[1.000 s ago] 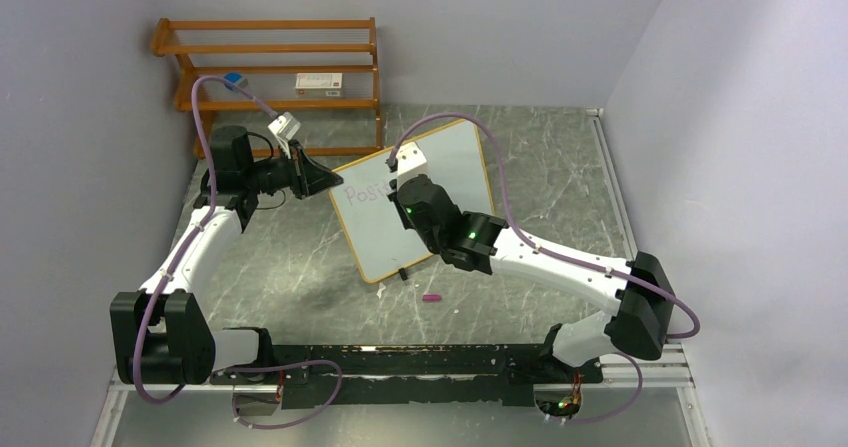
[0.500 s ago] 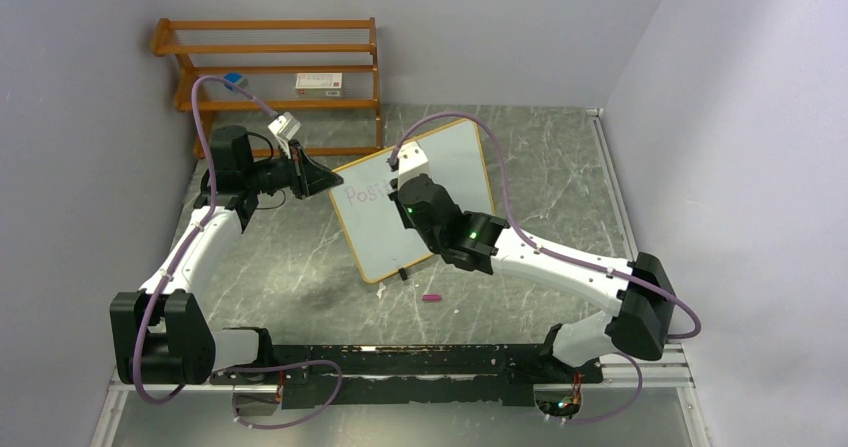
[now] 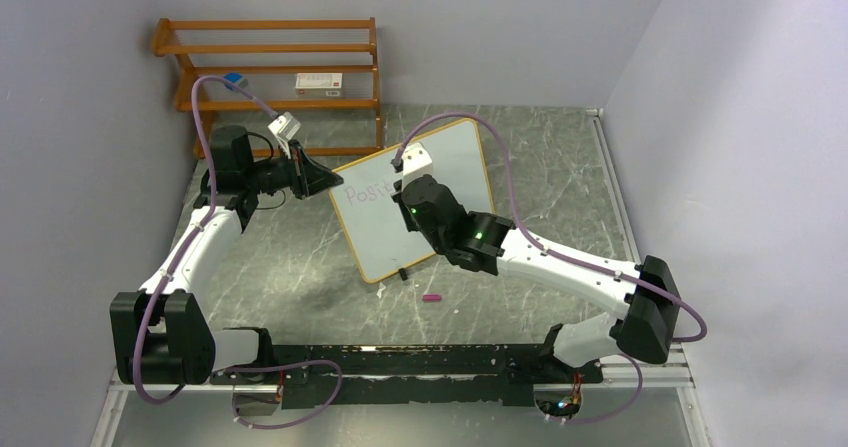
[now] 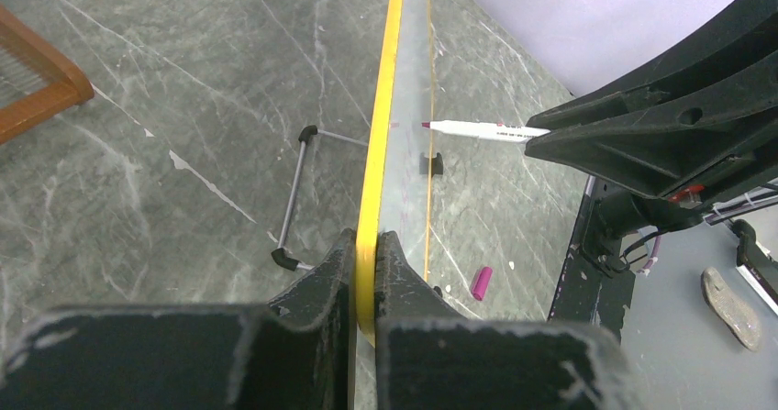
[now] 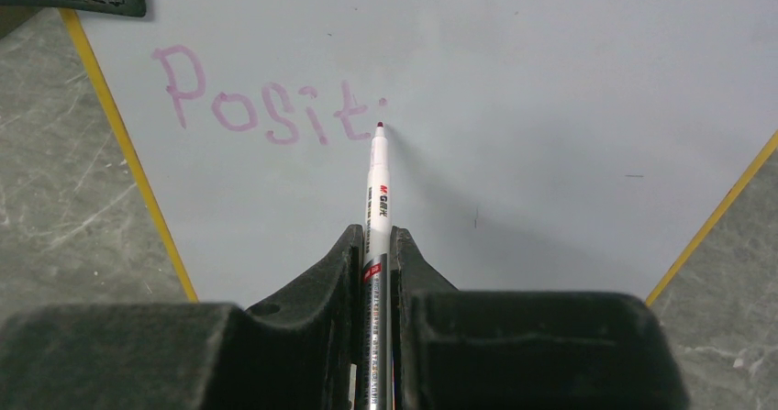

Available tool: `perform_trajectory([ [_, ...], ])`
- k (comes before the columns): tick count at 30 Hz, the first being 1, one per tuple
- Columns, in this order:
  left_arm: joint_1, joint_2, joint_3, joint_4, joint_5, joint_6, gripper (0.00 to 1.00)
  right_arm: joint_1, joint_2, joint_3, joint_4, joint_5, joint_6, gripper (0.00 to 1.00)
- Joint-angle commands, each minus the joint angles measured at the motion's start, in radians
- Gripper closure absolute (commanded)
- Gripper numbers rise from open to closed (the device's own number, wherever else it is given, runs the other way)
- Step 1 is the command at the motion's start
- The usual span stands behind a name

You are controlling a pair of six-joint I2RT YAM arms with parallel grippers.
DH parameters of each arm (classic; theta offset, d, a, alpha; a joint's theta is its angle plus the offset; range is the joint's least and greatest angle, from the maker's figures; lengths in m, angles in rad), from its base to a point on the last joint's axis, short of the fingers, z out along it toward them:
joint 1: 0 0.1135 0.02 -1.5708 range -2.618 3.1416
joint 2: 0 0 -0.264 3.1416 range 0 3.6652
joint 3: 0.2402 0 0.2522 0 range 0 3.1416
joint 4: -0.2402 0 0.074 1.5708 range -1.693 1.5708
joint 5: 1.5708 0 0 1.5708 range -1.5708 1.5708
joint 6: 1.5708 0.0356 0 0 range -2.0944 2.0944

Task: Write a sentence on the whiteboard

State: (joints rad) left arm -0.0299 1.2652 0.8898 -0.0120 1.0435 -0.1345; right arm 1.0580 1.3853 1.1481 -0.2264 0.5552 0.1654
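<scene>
Marble tabletop [image 3: 290, 267]; marker [image 5: 378, 181] farther along whiteboard [image 5: 550, 107].

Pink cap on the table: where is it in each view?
Top external: pink cap on the table, lower centre, below the whiteboard's near edge.
Left wrist: cap low, right of centre, beside the board's edge.
Right wrist: not in view.
Shared landmark: the whiteboard's frame.
</scene>
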Motion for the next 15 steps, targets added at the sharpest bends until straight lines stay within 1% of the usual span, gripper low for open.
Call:
perform_trajectory([
  [1, -0.013, 0.013, 0.011, -0.032, -0.035, 0.082, 0.95, -0.007, -0.008, -0.003, -0.001, 0.009, 0.016, 1.0],
  [15, -0.013, 0.012, 0.009, -0.032, -0.032, 0.082, 0.95, -0.007, 0.03, 0.004, 0.042, 0.023, 0.0, 1.0],
])
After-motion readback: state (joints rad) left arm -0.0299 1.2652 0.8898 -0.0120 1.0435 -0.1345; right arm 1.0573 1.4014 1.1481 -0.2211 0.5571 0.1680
